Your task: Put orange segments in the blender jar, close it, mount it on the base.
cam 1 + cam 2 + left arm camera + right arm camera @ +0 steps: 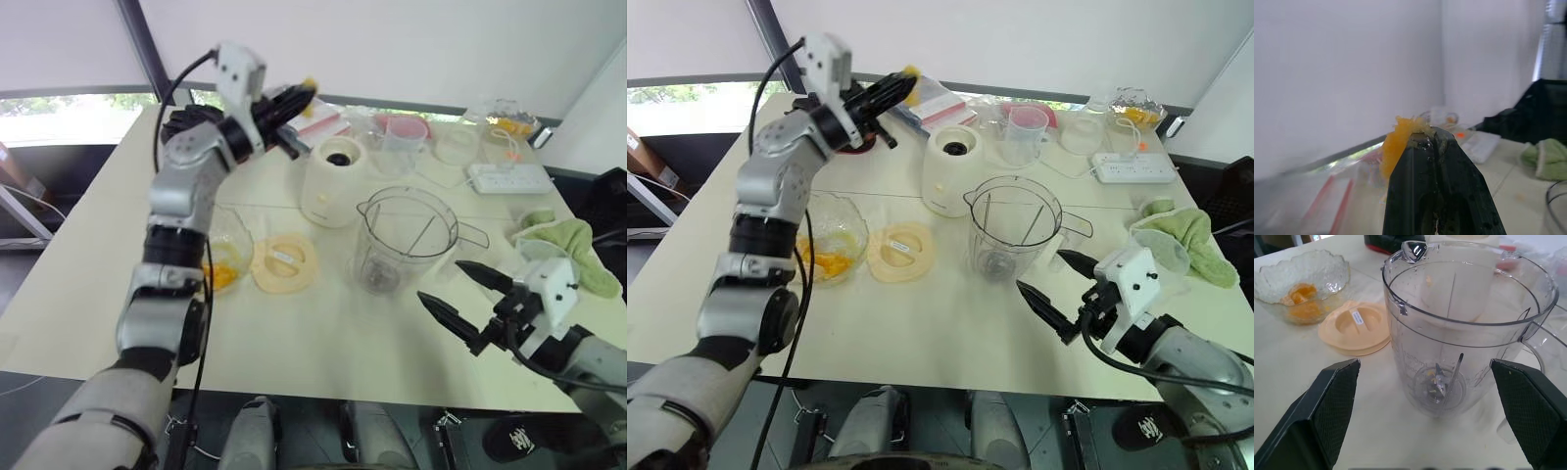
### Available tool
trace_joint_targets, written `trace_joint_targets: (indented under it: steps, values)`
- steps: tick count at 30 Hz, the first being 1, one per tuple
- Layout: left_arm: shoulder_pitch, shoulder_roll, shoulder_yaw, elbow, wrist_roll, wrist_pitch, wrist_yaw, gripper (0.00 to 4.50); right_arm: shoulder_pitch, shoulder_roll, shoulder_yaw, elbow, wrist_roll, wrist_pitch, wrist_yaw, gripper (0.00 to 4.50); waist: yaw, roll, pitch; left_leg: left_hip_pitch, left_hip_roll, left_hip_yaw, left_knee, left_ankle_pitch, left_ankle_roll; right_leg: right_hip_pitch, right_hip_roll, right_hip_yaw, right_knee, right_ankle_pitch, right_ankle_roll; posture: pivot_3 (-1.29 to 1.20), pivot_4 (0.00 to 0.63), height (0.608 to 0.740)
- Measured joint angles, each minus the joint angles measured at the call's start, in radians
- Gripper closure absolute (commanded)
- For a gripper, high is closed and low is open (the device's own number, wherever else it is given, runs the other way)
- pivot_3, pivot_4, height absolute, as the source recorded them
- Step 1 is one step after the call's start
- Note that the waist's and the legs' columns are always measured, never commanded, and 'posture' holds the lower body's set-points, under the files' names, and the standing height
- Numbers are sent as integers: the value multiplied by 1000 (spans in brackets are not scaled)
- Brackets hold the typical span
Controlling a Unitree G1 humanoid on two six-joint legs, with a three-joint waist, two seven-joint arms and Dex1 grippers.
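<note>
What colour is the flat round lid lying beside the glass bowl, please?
Pale yellow lid; clearest in the right wrist view.

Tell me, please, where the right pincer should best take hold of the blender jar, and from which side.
Probably the blender jar by its side handle, which juts toward the robot's right, where the open right pincer waits. The jar stands upright and its wall looks too wide for those fingers.

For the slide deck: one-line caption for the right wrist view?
Open right gripper faces the empty blender jar; lid and dish of orange segments beside it.
</note>
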Motion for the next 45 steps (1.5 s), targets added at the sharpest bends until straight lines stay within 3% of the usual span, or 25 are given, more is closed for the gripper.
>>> trace_joint_targets:
  steps: [11, 20, 33, 36, 40, 45]
  values:
    - [-252, -123, -36, 337, 1, -119, -313, 4475, 131, 141, 69, -91, -121, -85, -114, 0, -1, 0, 0, 0, 0, 0, 0, 0, 0, 0, 1, 1, 0, 0, -1, 0, 150, 740]
    - [-260, -168, -96, 413, 44, -133, -571, 4475, 190, 184, 106, -114, -179, -125, -148, 0, -3, 0, 0, 0, 1, 0, 0, 0, 0, -1, 1, 1, 0, 0, -1, 0, 150, 740]
    - [-262, -183, -215, 593, 227, -293, -747, 4475, 205, 208, 141, -123, -214, -146, -167, 0, -1, 0, 0, -1, 1, 0, 0, 0, 0, -1, 1, 1, 0, 0, -1, 0, 150, 740]
    - [-262, -194, -222, 623, 250, -318, -743, 3686, 215, 215, 144, -123, -217, -151, -167, 0, -1, 0, 0, -1, 1, 0, 0, 0, 0, -1, 1, 1, 0, 0, -1, 0, 150, 740]
    - [-262, -202, -219, 648, 269, -356, -707, 1736, 228, 220, 144, -124, -218, -153, -169, 0, -1, 0, 0, -1, 1, -1, 0, 0, 0, -1, 1, 1, 0, 0, -1, 0, 150, 740]
    - [-262, -209, -185, 648, 266, -374, -672, 1736, 244, 221, 144, -138, -218, -154, -172, 0, -1, 0, 0, -1, 1, -1, 0, 0, 0, -1, 1, 1, 0, 0, -1, 0, 150, 740]
